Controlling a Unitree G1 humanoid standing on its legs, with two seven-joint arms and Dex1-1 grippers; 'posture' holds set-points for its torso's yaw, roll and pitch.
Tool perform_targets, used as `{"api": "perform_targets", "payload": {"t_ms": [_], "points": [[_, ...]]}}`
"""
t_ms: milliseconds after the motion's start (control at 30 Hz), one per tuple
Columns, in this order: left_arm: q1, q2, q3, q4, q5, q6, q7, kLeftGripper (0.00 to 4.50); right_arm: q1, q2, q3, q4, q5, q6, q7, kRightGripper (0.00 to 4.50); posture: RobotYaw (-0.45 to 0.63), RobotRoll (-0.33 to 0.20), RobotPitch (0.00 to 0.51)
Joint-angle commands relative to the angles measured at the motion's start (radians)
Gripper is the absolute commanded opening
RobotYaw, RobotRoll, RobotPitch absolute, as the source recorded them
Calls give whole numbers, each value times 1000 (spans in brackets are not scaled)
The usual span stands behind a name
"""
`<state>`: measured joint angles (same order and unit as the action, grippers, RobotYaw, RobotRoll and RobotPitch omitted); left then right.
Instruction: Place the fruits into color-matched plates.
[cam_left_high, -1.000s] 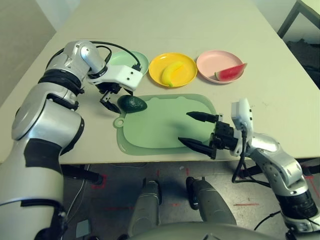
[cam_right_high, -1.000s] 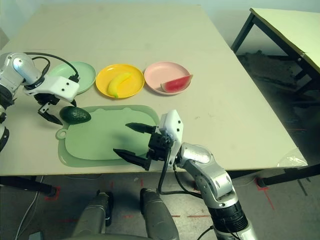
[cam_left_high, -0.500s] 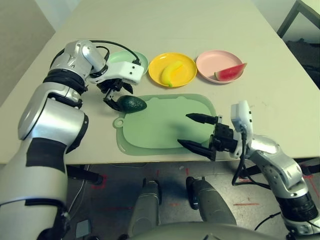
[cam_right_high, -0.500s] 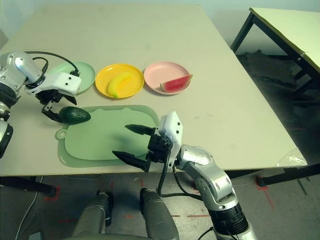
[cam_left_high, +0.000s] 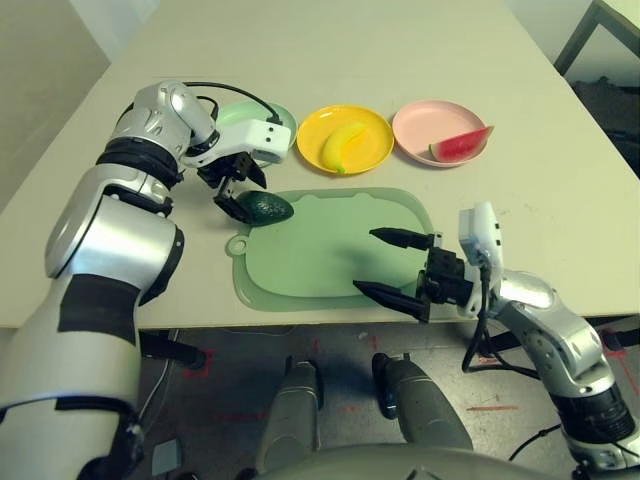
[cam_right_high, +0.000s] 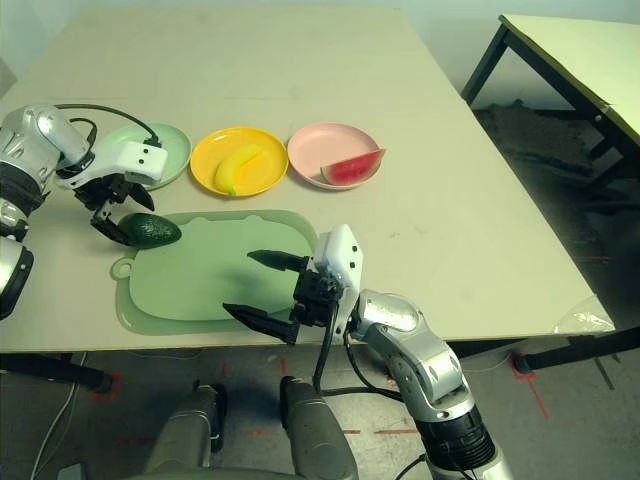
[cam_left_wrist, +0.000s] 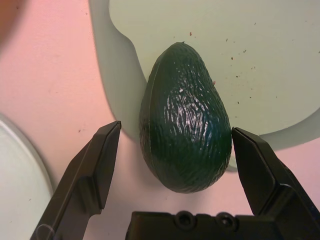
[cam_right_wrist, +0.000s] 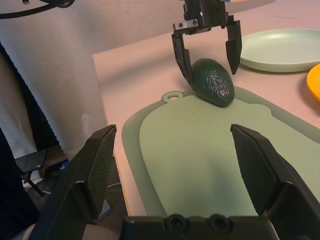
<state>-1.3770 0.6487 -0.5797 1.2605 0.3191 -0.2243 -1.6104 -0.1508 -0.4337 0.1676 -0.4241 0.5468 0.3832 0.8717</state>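
The dark green avocado (cam_left_high: 266, 208) lies at the far left corner of the green cutting board (cam_left_high: 320, 255), partly over its edge. My left gripper (cam_left_high: 240, 192) is open, and its fingers (cam_left_wrist: 95, 170) stand on either side of the avocado (cam_left_wrist: 185, 135) without closing on it. The mint green plate (cam_left_high: 280, 118) sits empty just behind that gripper. The banana (cam_left_high: 342, 143) rests in the yellow plate (cam_left_high: 375, 152). The watermelon wedge (cam_left_high: 462, 145) rests in the pink plate (cam_left_high: 425, 118). My right gripper (cam_left_high: 367, 260) hovers open over the board's near right part, holding nothing.
The three plates stand in a row behind the cutting board. The table's front edge runs just below the board. A second table (cam_right_high: 570, 40) stands off to the far right, with floor between.
My left gripper has moved in on the avocado, so its open fingers now straddle the fruit. The right gripper has barely shifted.
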Motion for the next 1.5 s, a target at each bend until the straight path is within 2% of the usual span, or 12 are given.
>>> {"api": "perform_targets", "payload": {"t_ms": [33,1000,1100,1167,1500], "points": [[21,-6,17,-9,12,3,-4,4487,8,-6,2,-16,-2,0,-3,4500,-288,0,203],[43,-21,61,-4,75,-10,-4,4487,10,-13,1,-34,5,11,-14,4500,-300,0,206],[45,-21,62,-2,78,-11,-4,3861,3,-12,1,-36,7,15,-17,4500,-303,0,206],[46,-21,62,-1,78,-11,-4,3210,-2,-11,0,-39,9,19,-20,4500,-305,0,206],[45,-24,58,4,75,-15,-4,3140,-10,-13,-7,-54,15,30,-29,4500,-310,0,207]]}}
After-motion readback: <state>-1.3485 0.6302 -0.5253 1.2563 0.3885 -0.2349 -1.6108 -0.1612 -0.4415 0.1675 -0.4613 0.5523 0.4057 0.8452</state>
